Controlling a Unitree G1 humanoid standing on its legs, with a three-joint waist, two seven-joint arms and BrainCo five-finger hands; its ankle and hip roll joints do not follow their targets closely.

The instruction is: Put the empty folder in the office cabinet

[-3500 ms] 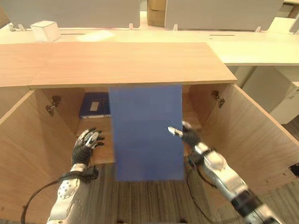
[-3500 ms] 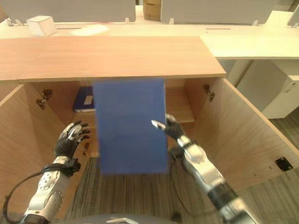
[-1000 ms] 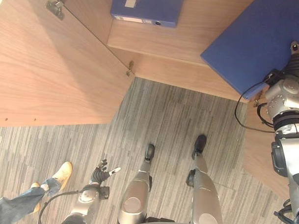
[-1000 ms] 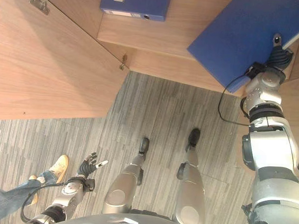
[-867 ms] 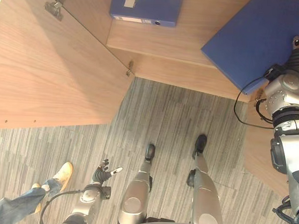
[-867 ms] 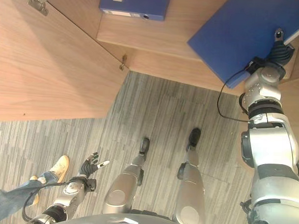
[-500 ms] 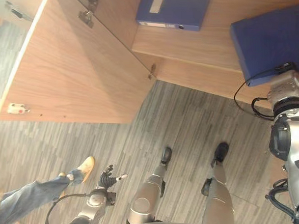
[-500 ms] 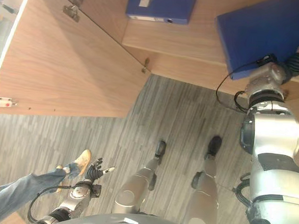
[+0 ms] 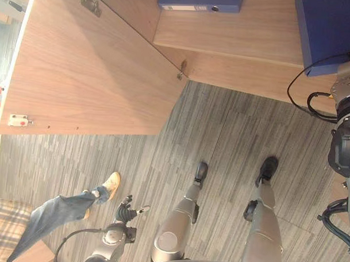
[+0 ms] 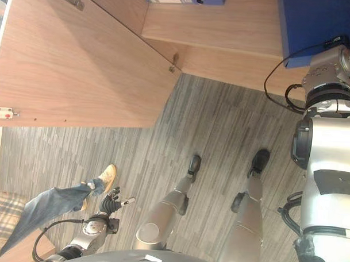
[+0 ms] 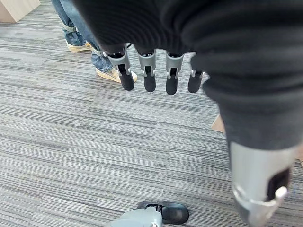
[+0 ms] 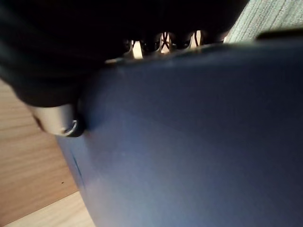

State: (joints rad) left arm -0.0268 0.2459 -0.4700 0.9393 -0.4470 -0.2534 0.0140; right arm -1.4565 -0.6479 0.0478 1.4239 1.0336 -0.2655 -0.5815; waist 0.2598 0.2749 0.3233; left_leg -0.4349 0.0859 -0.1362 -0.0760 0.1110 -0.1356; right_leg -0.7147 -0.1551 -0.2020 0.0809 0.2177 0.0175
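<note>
Blue folder (image 9: 328,33) lying on cabinet shelf (image 9: 241,38), far right. Right hand (image 12: 71,124) against its edge, gripping it. Left hand (image 11: 156,75) open, low. Probably light, stiff, slick; best taken by the edge.

Bare wooden shelf (image 9: 247,36) lies between the flat blue binder (image 9: 199,1) and blue folder (image 9: 328,33); the open cabinet door (image 9: 90,76) bounds the left.

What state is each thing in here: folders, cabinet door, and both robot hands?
Folder: held by the right robot hand, lying on the cabinet shelf.
Second folder: flat further in on the shelf, untouched.
Cabinet door: swung open.
Left robot hand: open, hanging over the carpet.
Right robot hand: thumb on the folder's face, fingers behind it.
</note>
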